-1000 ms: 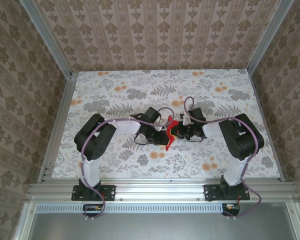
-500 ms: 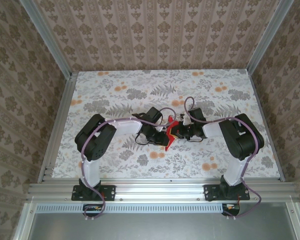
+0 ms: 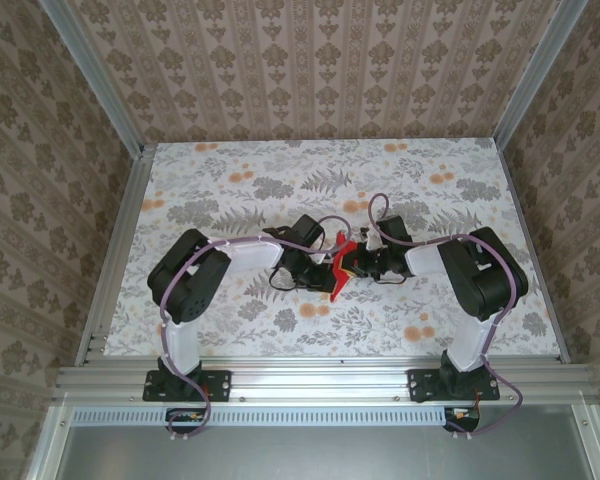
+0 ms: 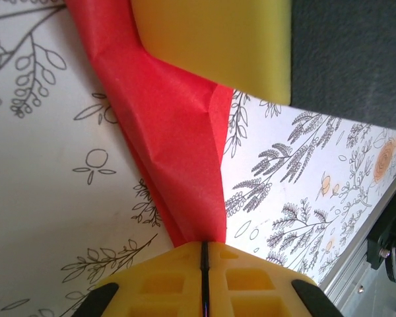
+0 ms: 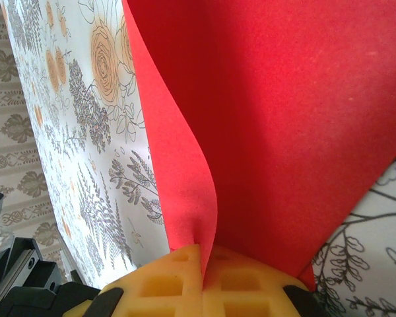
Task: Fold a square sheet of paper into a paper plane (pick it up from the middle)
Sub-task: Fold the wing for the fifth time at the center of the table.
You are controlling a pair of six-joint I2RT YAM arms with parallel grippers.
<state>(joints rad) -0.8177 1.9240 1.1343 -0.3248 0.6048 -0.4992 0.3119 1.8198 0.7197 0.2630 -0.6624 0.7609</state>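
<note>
The thin bright red sheet of paper (image 3: 340, 266) is held up between the two arms, just above the middle of the flower-patterned counter (image 3: 230, 190). It is not lying flat and is already bent into a narrow, partly folded form. In the left wrist view the yellow left fingers (image 4: 251, 285) are pressed together, with only a thin dark line between them, and a narrow folded end of the paper is pinched in this line. In the right wrist view the yellow right fingers (image 5: 160, 284) are also closed. A wider part of the sheet is gripped between them and rises from them in a soft curve. The sheet is judged to be very light, limp and easily creased or torn, so almost no weight must be carried, but every pull is passed through the paper itself. It is best taken near a fold, where the layers are doubled and stiffer, and close to the place that is to be creased. If the two holds are drawn apart too strongly, a tear or a slip out of the fingers can be expected, since the surface appears smooth.
</note>
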